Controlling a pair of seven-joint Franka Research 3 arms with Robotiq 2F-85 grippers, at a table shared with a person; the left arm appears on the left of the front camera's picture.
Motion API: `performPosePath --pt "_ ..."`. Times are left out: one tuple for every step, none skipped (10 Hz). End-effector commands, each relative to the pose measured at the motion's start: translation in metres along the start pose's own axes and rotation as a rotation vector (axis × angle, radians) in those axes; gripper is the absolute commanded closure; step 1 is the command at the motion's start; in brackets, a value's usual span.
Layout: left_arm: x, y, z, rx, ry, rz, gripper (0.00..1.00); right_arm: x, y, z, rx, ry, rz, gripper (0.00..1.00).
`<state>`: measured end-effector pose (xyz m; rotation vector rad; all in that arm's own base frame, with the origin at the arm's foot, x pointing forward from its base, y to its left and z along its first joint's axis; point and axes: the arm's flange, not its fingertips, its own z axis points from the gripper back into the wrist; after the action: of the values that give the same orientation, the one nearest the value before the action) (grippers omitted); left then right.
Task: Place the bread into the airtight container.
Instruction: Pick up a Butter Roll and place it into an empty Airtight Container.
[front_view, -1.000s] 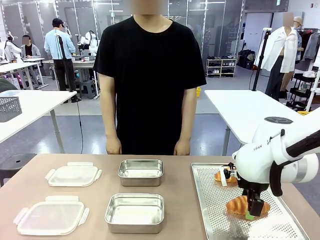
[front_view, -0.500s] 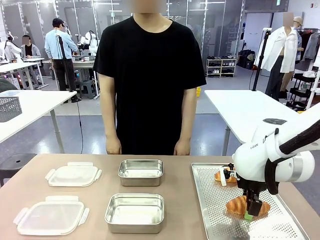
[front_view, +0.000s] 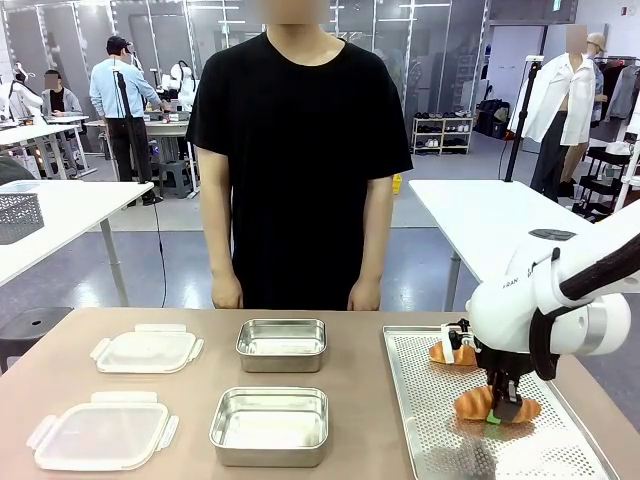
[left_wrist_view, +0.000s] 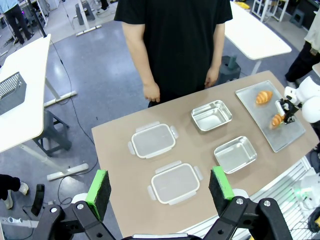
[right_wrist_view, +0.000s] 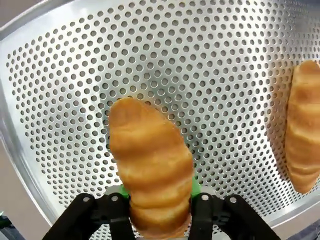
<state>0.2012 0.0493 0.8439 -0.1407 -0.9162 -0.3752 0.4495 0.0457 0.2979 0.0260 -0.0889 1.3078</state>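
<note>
Near end of tray (front_view: 421, 420): right gripper (front_view: 503, 409) clamping around middle of croissant (front_view: 470, 403), pads (right_wrist_view: 196, 186) pressing into soft crust. Bread possibly resting on mesh, possibly just clear; hard to tell.

Risks: pinch crushing flaky layers; long ends sagging, roll twisting out during carry.

Leftward: near steel container (front_view: 269, 426) sitting open, near lid (front_view: 100, 435) lying beside it. Rim could be catching overhanging tip on lowering.

Left gripper (left_wrist_view: 159, 187) hanging high over table, jaws spread, holding nothing.

Farther back: second croissant (front_view: 445, 353), far container (front_view: 282, 345), person (front_view: 300, 150) standing at far edge.
</note>
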Motion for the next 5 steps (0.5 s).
performPosePath --pt "0.0 0.0 0.002 -0.001 -0.001 -0.002 0.0 0.0 -0.004 0.026 0.008 -0.058 0.014 0.65" --pt "0.0 0.0 0.002 -0.001 -0.001 -0.002 0.0 0.008 0.002 0.059 -0.015 -0.044 0.051 0.65" --pt "0.0 0.0 0.002 -0.001 -0.001 -0.002 0.0 0.019 0.01 0.083 -0.031 -0.045 0.057 0.65" --pt "0.0 0.0 0.002 -0.001 -0.001 -0.002 0.0 0.041 0.028 0.115 -0.056 -0.022 0.063 0.65" --pt "0.0 0.0 0.002 -0.001 -0.001 -0.002 0.0 0.055 0.038 0.127 -0.051 -0.024 0.048 0.65"
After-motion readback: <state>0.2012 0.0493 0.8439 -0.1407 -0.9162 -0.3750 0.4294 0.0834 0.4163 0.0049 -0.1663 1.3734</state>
